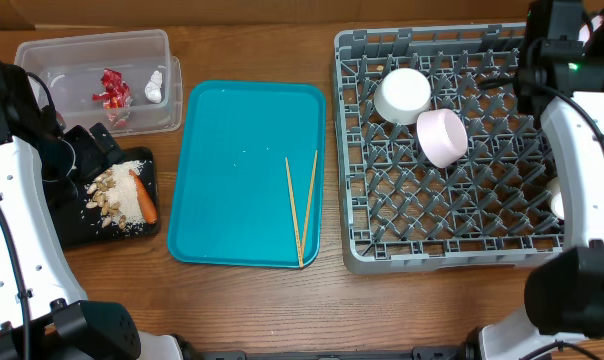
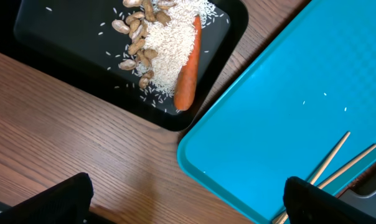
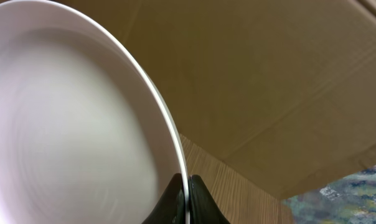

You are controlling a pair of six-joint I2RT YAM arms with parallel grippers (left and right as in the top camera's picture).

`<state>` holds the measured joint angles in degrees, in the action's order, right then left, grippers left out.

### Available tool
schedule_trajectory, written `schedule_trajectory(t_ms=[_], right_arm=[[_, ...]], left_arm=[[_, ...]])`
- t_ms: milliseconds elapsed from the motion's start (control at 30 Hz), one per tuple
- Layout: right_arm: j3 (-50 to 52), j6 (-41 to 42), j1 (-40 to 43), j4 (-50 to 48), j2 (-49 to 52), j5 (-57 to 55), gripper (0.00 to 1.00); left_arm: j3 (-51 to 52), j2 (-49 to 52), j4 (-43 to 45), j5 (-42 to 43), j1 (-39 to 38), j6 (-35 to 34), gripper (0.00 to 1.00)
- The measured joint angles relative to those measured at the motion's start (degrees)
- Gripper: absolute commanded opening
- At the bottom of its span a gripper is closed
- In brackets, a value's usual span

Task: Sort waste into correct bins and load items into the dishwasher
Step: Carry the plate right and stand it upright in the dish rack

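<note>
The grey dish rack (image 1: 452, 250) holds a white bowl (image 1: 402, 93) and a pink bowl (image 1: 442, 137) tipped on its side. My right gripper (image 3: 187, 186) is shut on the rim of a white plate (image 3: 70, 124) and holds it edge-on; in the overhead view that arm is over the rack's right side. Two chopsticks (image 1: 302, 210) lie on the teal tray (image 1: 232, 170). The black tray (image 1: 72, 225) holds nut shells (image 2: 135, 37), rice and the carrot (image 2: 187, 68). The clear tub (image 1: 92, 50) holds the red wrapper (image 1: 112, 90) and the white wrapper (image 1: 155, 87). My left gripper (image 2: 188, 205) is open and empty over bare wood between the black and teal trays.
A cardboard wall runs along the table's back edge (image 3: 269, 74). The left arm's white link (image 1: 22, 220) lies beside the black tray. The right arm's white link (image 1: 582, 150) crosses the rack's right edge.
</note>
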<state>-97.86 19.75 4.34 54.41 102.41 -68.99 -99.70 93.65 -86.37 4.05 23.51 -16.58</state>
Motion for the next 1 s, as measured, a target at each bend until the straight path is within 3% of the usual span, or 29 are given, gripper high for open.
schedule_trajectory(t_ms=[433,1000], right_arm=[[0.52,1.2,-1.53,1.18,8.35,4.35,0.04],[3.72,9.07,-8.44,9.97,8.79,5.38,0.04]], left_arm=[[0.0,0.0,-0.28,0.0,0.0,0.0,1.0],[0.0,0.0,-0.28,0.0,0.0,0.0,1.0]])
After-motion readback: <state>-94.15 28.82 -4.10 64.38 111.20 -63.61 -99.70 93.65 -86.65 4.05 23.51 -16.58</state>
